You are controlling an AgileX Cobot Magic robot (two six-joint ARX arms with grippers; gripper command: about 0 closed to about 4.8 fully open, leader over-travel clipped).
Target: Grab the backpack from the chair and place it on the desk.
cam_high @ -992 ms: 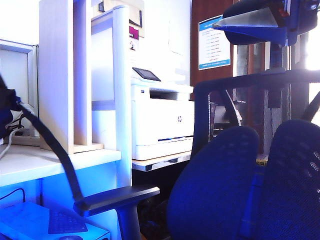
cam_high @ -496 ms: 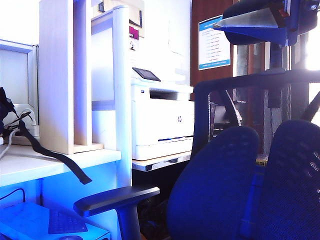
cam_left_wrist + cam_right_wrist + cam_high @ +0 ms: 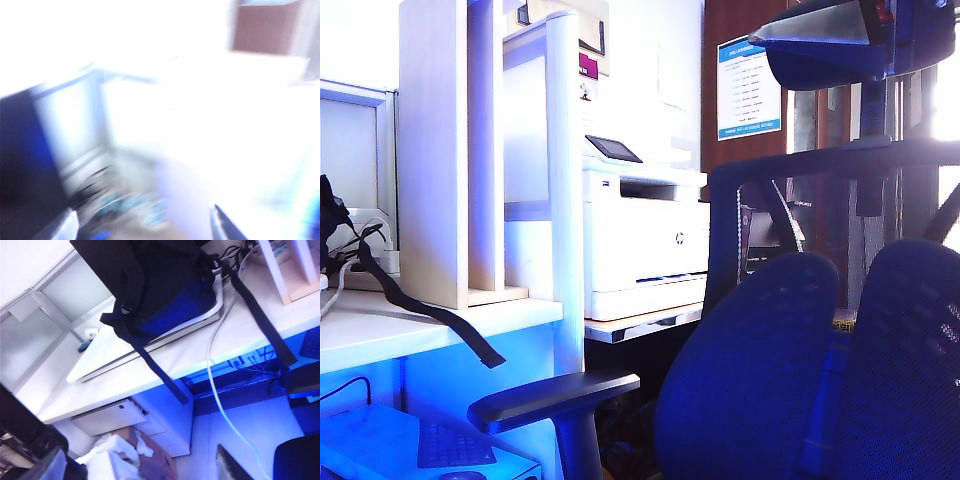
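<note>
Chair (image 3: pixel 800 370) fills the right foreground, armrest (image 3: pixel 552 396) toward the desk (image 3: pixel 380 330). Backpack (image 3: pixel 332 215) at left edge on desk, two straps (image 3: pixel 430 315) hanging over the edge. Printer (image 3: pixel 645 250) behind.

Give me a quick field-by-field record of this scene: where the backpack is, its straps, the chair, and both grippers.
backpack: lying on the desk, on top of a flat white slab
straps: two straps hang over the desk's front edge
chair: seat not in view, no backpack on its backrest
left gripper: fingertips apart, nothing between them; view badly blurred
right gripper: open, empty, above and off the desk
printer: on the next table
</note>
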